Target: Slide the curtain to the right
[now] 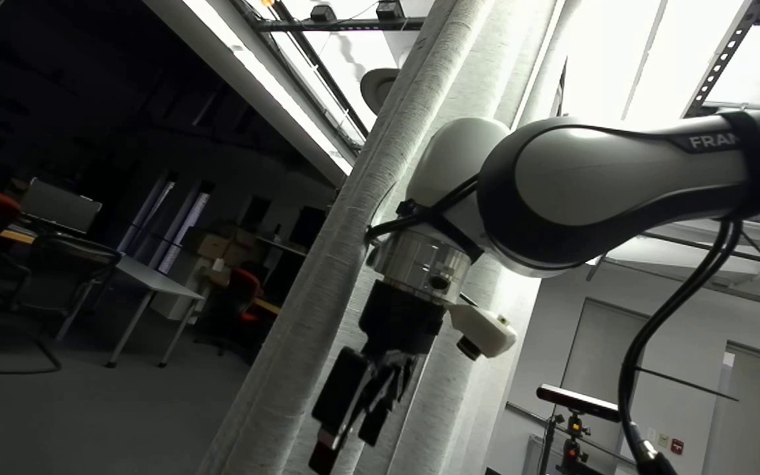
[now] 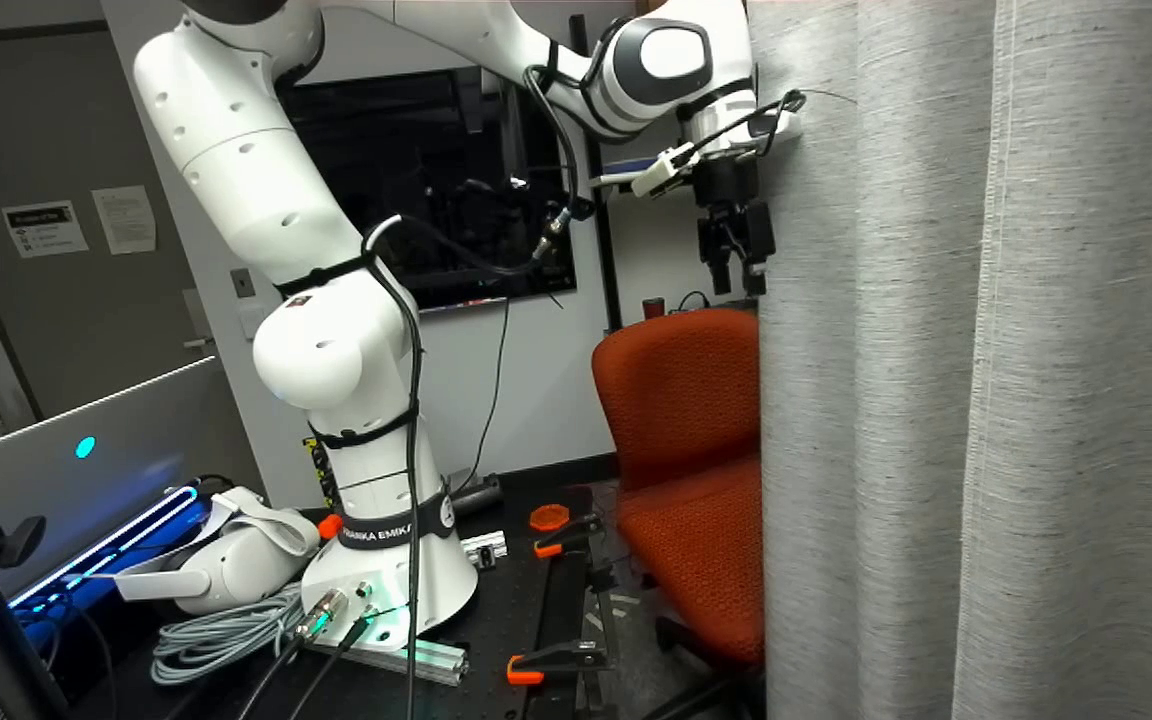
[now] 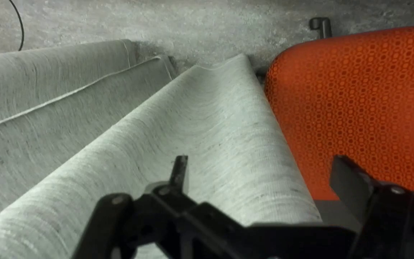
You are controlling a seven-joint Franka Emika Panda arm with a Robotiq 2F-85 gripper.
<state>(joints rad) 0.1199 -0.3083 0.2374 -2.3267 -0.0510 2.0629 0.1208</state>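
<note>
The curtain is a tall pale-grey woven sheet with long vertical folds; it hangs at the right in an exterior view (image 2: 896, 380) and behind my arm in an exterior view (image 1: 317, 310). My gripper (image 2: 737, 280) points down beside the curtain's edge; it also shows in an exterior view (image 1: 348, 441). In the wrist view the gripper (image 3: 261, 162) is open with its fingers wide apart. There the left finger overlaps the curtain (image 3: 207, 136), and the right finger lies past its edge, over the orange chair. The curtain's edge appears between the fingers, but I cannot tell whether they touch it.
An orange chair (image 2: 681, 400) stands beside the curtain, below my gripper; it also shows in the wrist view (image 3: 350, 104). A wall screen (image 2: 426, 200) hangs behind the arm. A tripod camera (image 1: 578, 402) stands past the curtain. A desk (image 1: 162, 284) is at the far left.
</note>
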